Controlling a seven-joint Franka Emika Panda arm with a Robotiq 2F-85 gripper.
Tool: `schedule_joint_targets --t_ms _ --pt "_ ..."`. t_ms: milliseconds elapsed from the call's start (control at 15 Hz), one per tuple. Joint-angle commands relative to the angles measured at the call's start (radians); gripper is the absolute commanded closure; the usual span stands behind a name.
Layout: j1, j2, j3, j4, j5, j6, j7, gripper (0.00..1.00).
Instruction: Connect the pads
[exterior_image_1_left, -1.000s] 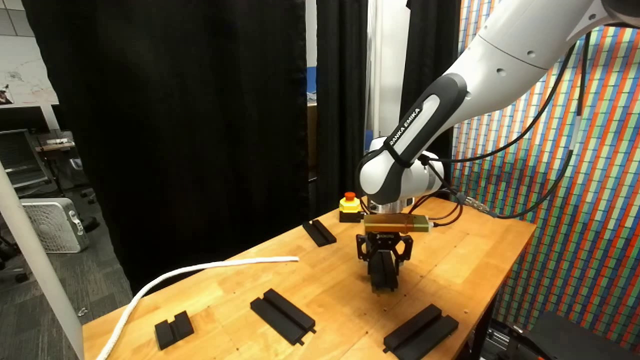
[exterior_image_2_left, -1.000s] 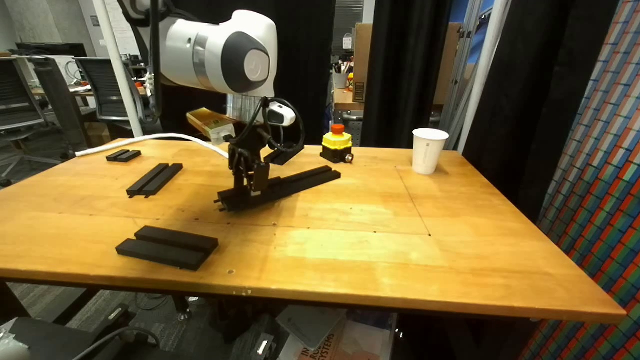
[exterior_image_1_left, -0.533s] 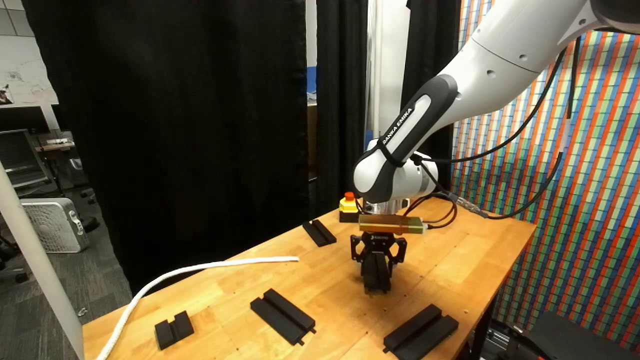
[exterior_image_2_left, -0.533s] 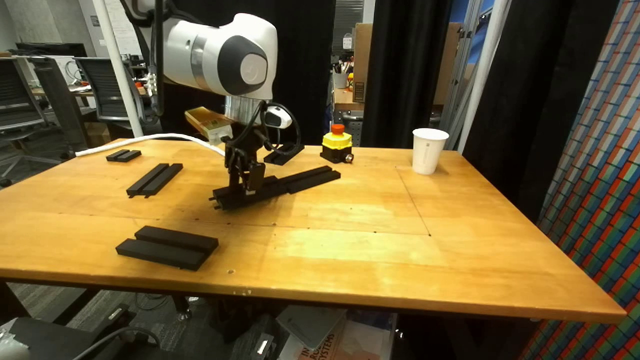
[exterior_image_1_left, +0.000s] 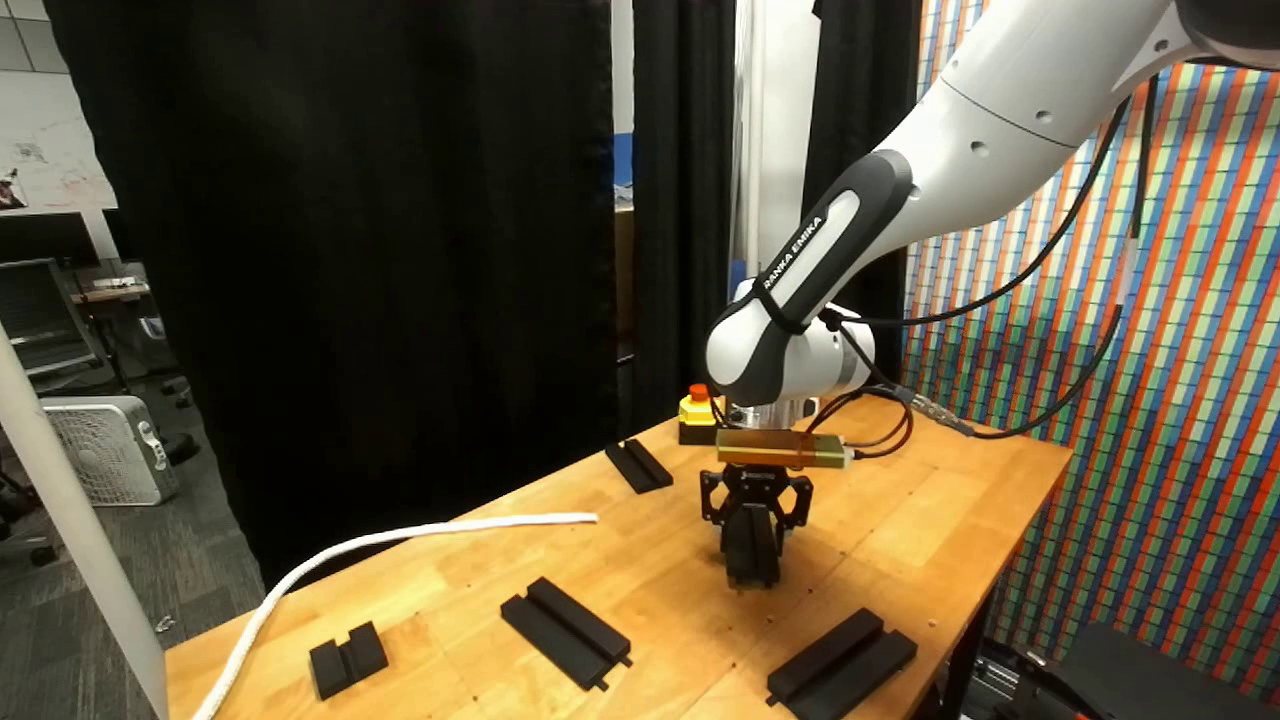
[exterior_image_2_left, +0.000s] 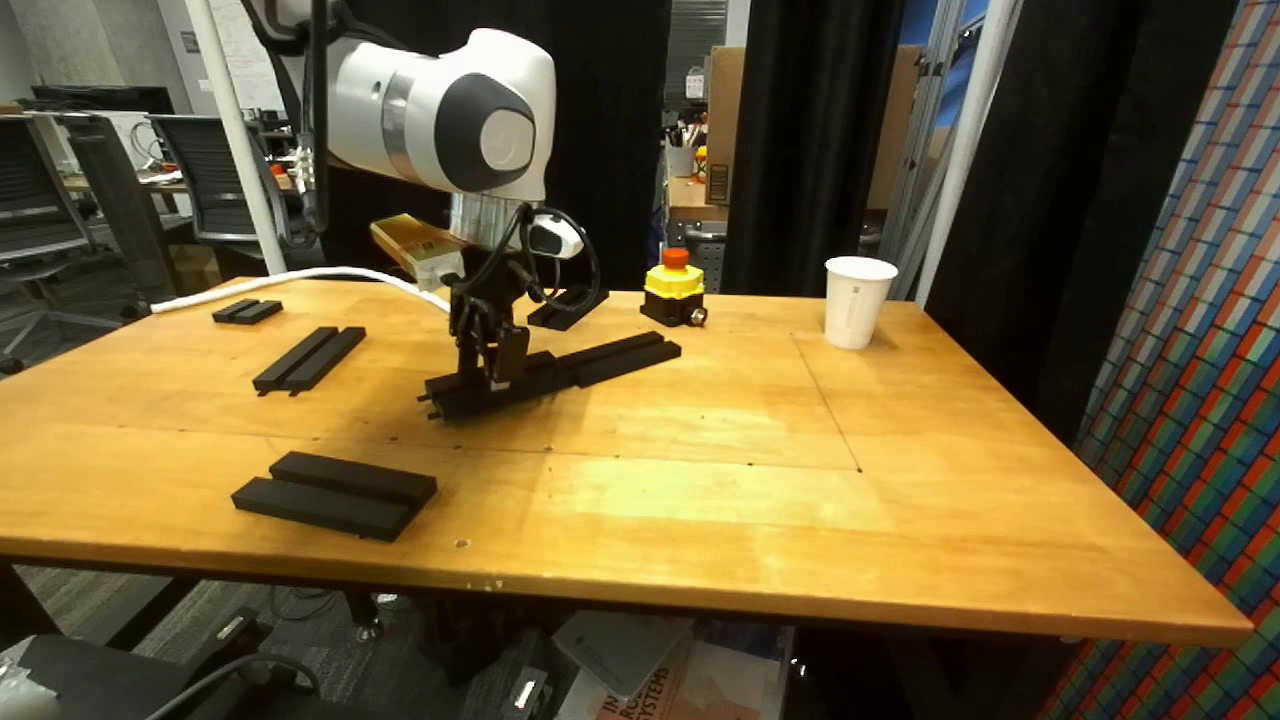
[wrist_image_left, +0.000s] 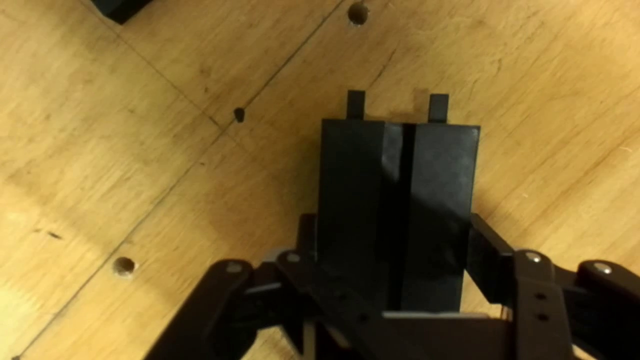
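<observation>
My gripper (wrist_image_left: 392, 239) is shut on a black ridged pad (wrist_image_left: 442, 160), one finger at each long side. Two small tabs stick out of that pad's free end in the wrist view. In an exterior view a long black pad (exterior_image_2_left: 630, 355) lies just beyond the held one, roughly in line with it. Whether their ends touch or are joined, I cannot tell. More pads rest apart on the table: a short one (exterior_image_1_left: 347, 660), two longer ones, a middle pad (exterior_image_1_left: 565, 632) and a near pad (exterior_image_1_left: 845, 662), and one by the back edge (exterior_image_1_left: 638, 465).
A yellow-and-black box with a red button (exterior_image_2_left: 675, 285) stands near the back edge, and a white paper cup (exterior_image_2_left: 857, 303) is to its right. A white rope (exterior_image_1_left: 400, 536) runs along the table's far edge. Dark curtains hang behind.
Over the first half second my gripper and the held pad shifted a little left in both exterior views. Since then they are almost still. The pads on the table have not moved.
</observation>
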Motion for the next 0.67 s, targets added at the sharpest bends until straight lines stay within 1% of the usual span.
schedule_joint_targets --t_ms 0,267,600 --pt "-0.006 0.012 -0.006 0.024 0.028 -0.016 -0.027 0.54" --pt "-0.004 0.048 -0.031 0.061 -0.009 -0.021 -0.005 0.54" --pt "-0.003 0.082 -0.049 0.101 -0.012 -0.042 -0.007 0.54"
